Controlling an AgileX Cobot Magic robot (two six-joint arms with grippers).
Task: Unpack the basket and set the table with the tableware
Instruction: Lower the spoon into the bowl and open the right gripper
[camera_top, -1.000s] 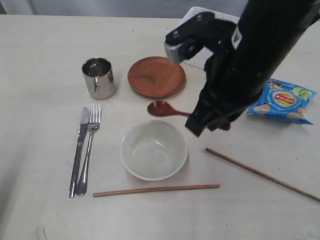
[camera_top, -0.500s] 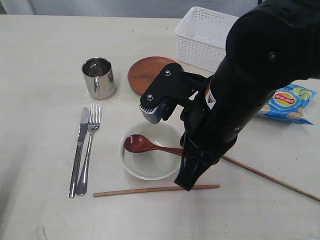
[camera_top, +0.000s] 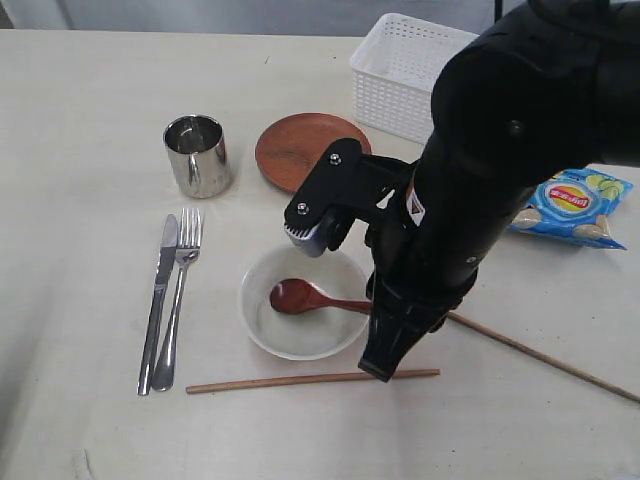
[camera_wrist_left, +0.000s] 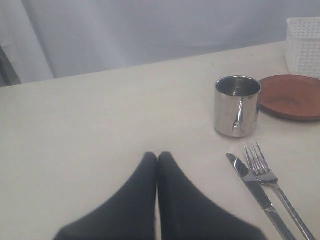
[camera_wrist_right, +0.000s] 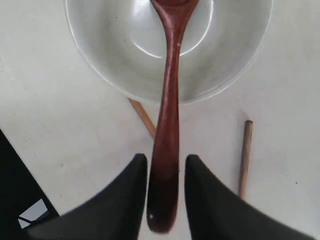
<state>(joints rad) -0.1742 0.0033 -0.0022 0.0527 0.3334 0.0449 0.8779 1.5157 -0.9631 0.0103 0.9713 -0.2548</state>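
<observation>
Far left, the left end effector (camera_wrist_left: 157, 155) hangs over bare tabletop (camera_top: 80, 100) with its two fingers pressed together, clenched on nothing. Next come the steel knife (camera_top: 160, 300) and fork (camera_top: 180, 290), lying side by side, and beyond them the shiny cup (camera_top: 198, 155) stands upright. The reddish-brown plate (camera_top: 300, 150) sits just beside the cup. Nearer me is the white bowl (camera_top: 258, 315), with the dark red spoon (camera_top: 298, 297) resting head-down inside it and its handle leaning out over the rim. The right end effector (camera_wrist_right: 166, 161) flanks that handle, fingers slightly parted and a sliver of gap showing: released, not gripping. One chopstick (camera_top: 300, 381) lies in front of the bowl. The other chopstick (camera_top: 540, 355) runs off at a slant to the right. The white basket (camera_top: 400, 75) stands at the back, and the blue chip bag (camera_top: 575, 208) lies far right.
</observation>
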